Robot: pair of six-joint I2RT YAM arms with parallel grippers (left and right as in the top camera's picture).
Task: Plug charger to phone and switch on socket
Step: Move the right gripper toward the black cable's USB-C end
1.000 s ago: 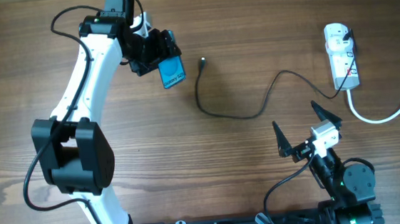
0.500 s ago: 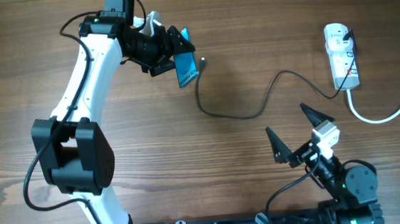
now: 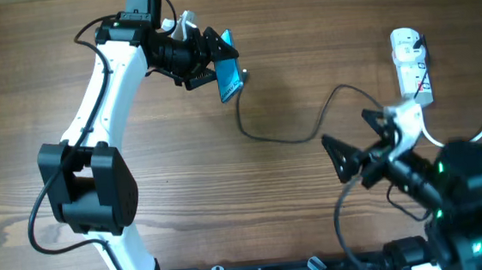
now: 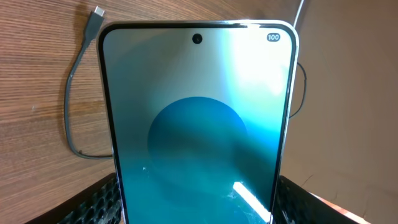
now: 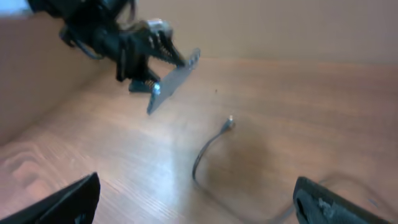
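My left gripper [image 3: 211, 61] is shut on the phone [image 3: 228, 74], holding it tilted above the table at the back centre. In the left wrist view the cyan screen of the phone [image 4: 199, 124] fills the frame between my dark fingers [image 4: 93, 202]. The charger cable [image 3: 280, 139] snakes across the wood, and its plug tip [image 4: 97, 11] lies just beside the phone's top end. The white socket [image 3: 409, 57] sits at the far right. My right gripper [image 3: 355, 143] hangs open and empty above the cable's middle stretch. The right wrist view shows the plug tip [image 5: 229, 123] and the phone [image 5: 168, 84] ahead.
A thicker white cord [image 3: 481, 125] loops from the socket toward the right edge. The left arm's white links [image 3: 101, 103] stretch over the left half of the table. The arm bases stand along the front edge.
My left gripper has carried the phone to the right, up to the plug tip. My right arm has swung up and toward the back, now hanging over the cable near the socket.
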